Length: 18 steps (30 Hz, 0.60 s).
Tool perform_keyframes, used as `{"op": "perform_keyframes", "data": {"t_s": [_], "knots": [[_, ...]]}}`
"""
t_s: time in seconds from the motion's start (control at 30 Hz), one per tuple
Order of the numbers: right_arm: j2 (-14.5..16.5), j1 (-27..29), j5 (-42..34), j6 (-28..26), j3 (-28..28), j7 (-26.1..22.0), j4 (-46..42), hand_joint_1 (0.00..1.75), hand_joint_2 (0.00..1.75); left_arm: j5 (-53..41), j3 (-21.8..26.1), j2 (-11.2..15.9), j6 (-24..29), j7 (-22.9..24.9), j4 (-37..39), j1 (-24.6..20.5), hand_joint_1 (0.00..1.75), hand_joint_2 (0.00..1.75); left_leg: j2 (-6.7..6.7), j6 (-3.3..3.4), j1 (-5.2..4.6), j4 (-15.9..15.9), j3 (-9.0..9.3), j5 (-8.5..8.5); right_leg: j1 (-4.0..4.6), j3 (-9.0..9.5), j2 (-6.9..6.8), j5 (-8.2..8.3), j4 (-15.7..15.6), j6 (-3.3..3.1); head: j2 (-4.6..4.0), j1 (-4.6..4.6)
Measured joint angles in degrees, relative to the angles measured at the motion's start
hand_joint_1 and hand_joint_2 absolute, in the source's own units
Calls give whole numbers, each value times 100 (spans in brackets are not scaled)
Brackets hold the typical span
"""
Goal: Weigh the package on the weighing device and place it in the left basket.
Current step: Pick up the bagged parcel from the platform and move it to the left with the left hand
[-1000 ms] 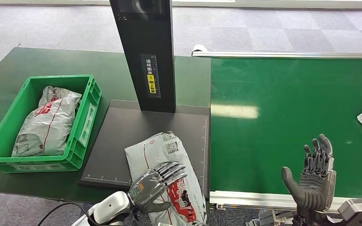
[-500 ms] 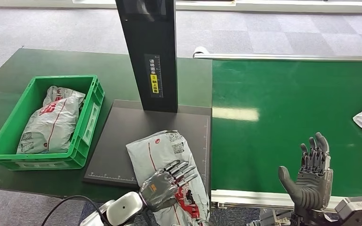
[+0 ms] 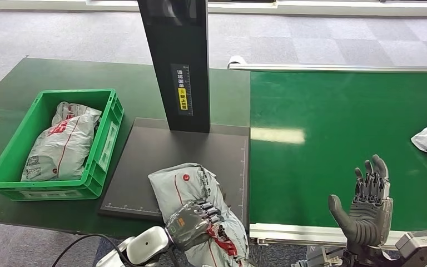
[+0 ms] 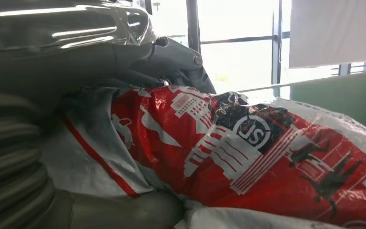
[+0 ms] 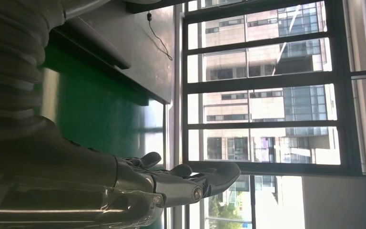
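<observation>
Package [image 3: 192,192] lies on the near part of the weighing device [image 3: 161,161], its near end hanging past the platform's front edge. My left hand [image 3: 192,222] has its fingers curled into the crumpled plastic, gripping it. My right hand [image 3: 370,208] stands upright over the green conveyor [image 3: 333,111], fingers apart, holding nothing. Judged step: pickup after weighing. Next move calls for a lift and a carry left to the left basket [image 3: 108,130], which already holds 2 bags. Legible on the red print: "JS" in a circle; the column's yellow label is too small to read

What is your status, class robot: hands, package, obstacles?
Left hand grips the grey-and-red package on the weighing device plate. Right hand open above the green conveyor belt. Green basket holds two packages.
</observation>
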Motion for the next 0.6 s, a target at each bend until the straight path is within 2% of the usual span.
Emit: {"op": "perform_keyframes", "data": {"t_s": [0.33, 0.47, 0.6], "knots": [[33, 6, 18, 2, -75, -22, 0, 0, 175, 1471, 390, -15, -672, -680, -276, 46, 175, 175, 2, -1, 2, 0, -37, 4, 8, -46, 6, 3, 4, -2, 0, -1], [33, 25, 24, -2, -105, -48, 0, 0, 175, 2636, 633, 64, -1348, -1087, -740, 168, 175, 175, 2, -1, 3, 1, -59, 5, 8, -67, 6, 3, 5, -2, 0, -1], [34, 68, 26, -7, -148, -75, 0, 0, 175, 3679, 897, 274, -2043, -1348, -1458, 348, 175, 175, 3, -1, 3, 1, -73, 4, 9, -82, 7, 2, 6, -2, 0, -1]]}}
